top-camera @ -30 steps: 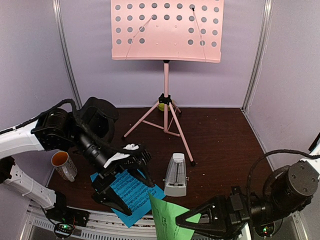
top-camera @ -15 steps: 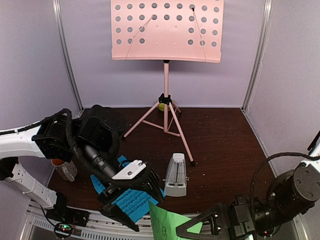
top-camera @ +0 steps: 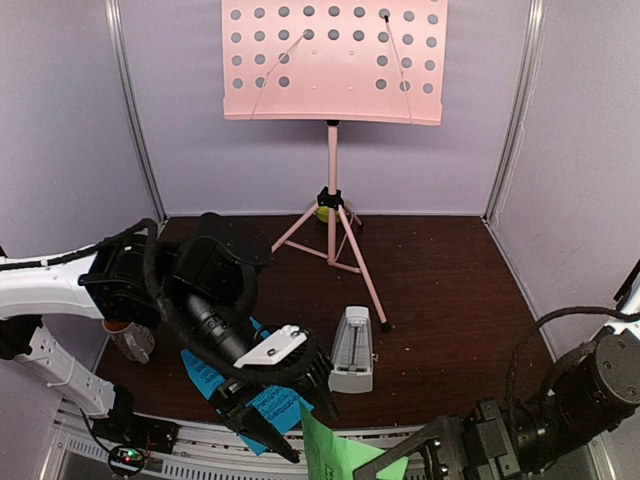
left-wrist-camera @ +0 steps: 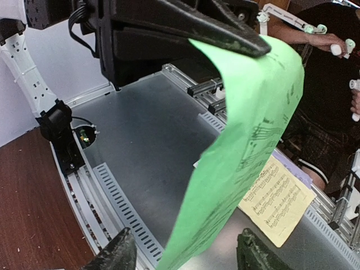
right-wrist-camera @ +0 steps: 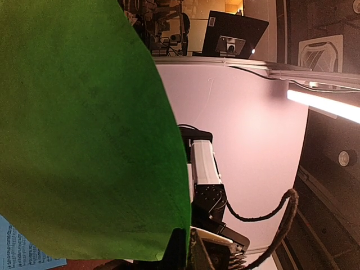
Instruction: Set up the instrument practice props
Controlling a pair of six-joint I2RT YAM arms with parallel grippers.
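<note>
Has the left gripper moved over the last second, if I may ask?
Yes: against the unmoved metronome, the left gripper has slid rightward and toward the table's near edge, reaching the green sheet.

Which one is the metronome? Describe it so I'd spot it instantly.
Start at the tall pink music stand at the back and follow its front right leg down to the dark table. Just nearer than that foot stands the metronome: a small white-grey pyramid standing upright, whereas the blue sheet and green sheet nearby are thin paper.
</note>
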